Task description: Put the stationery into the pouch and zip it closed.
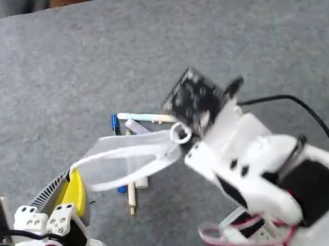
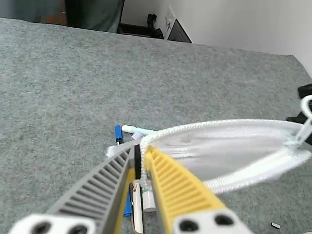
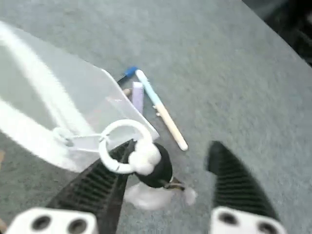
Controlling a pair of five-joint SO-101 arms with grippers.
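The left gripper (image 2: 139,155) pinches the pouch (image 2: 229,146); the right gripper (image 3: 171,146) gapes at its ring (image 3: 102,151).

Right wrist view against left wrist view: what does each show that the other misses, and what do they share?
Right wrist view: the right gripper open beside the zipper's pull ring. Left wrist view: the left gripper shut on the pouch end, the pouch mouth gaping. Both: the pouch and pens lying outside it on the grey mat.
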